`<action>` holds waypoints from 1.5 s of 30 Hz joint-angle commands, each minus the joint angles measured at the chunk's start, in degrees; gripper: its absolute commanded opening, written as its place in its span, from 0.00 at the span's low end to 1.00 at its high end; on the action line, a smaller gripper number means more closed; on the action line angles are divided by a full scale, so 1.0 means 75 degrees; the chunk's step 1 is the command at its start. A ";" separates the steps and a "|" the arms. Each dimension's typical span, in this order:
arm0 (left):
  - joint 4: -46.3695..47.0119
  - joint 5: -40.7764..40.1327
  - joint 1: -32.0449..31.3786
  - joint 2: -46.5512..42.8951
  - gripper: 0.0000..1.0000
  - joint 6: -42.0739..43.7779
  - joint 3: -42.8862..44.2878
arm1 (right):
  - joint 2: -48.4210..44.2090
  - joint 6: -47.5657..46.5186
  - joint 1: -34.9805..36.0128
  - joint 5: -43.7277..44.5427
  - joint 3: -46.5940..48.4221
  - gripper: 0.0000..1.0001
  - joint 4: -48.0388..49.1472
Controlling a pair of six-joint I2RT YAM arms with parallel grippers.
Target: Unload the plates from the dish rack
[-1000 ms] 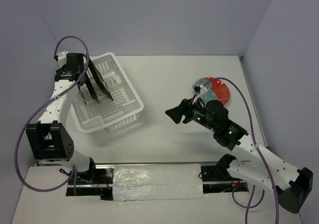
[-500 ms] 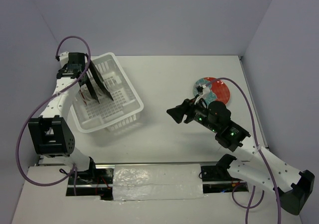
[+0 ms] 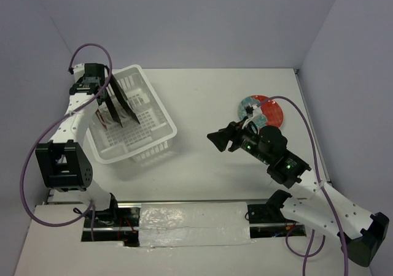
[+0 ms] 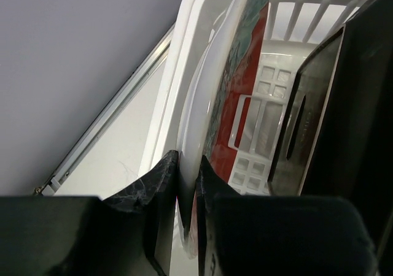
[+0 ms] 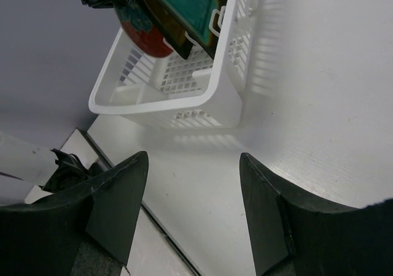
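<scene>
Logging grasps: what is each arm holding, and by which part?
Left fingers pinch the red floral plate by its rim, in the dish rack; right fingers hold nothing.

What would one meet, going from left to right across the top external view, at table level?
dish rack holding upright plates → right end effector → round red plate on the table

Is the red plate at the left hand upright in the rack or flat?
Upright: the red plate stands on edge inside the dish rack, the left hand clamping its rim.
</scene>
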 commanded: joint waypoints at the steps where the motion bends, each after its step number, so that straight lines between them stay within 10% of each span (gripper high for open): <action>1: 0.0157 0.0181 0.0025 -0.0083 0.00 -0.0445 0.0583 | -0.0150 -0.0125 0.0057 0.0169 -0.0033 0.69 0.0099; 32: -0.2105 0.1106 -0.0491 -0.1325 0.00 -0.0246 0.5165 | -0.0104 -0.0312 0.0046 0.0051 0.0014 0.70 0.0087; 45: 0.0694 0.4686 -0.0676 -0.3809 0.00 -0.0561 0.2519 | -0.0161 -0.0429 0.0046 -0.0240 -0.0126 0.72 0.0367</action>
